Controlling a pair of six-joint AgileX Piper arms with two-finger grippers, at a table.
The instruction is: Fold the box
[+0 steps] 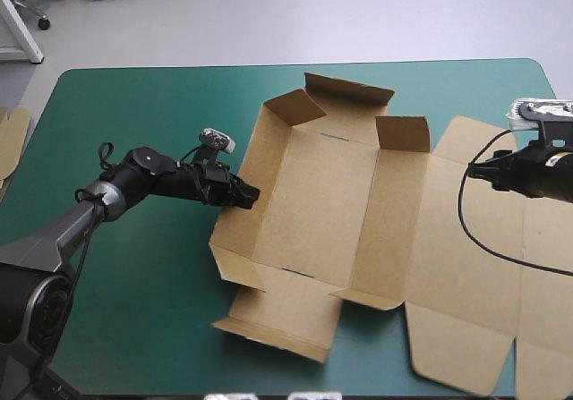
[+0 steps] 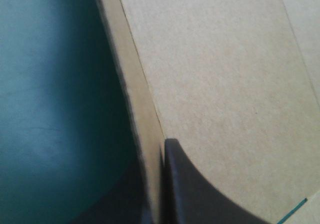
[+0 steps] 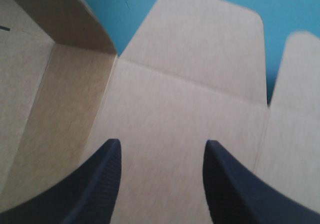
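Note:
The brown box (image 1: 322, 203) lies in the middle of the teal-green cover, part raised. Its left wall stands up, and so do the far wall and corner flaps (image 1: 345, 105). The lid panel (image 1: 466, 248) lies flat toward the right. My left gripper (image 1: 243, 196) is shut on the left wall's top edge; in the left wrist view the black fingers (image 2: 190, 194) pinch the box (image 2: 225, 83) wall. My right gripper (image 1: 476, 169) hovers open above the lid panel; in the right wrist view the right gripper (image 3: 162, 145) has only the flat box (image 3: 190, 98) board under it.
More brown board (image 1: 11, 140) shows at the table's left edge. Bare teal-green cover (image 1: 134, 105) lies to the left of the box and along the far edge. The near flaps (image 1: 269, 328) reach close to the table's front edge.

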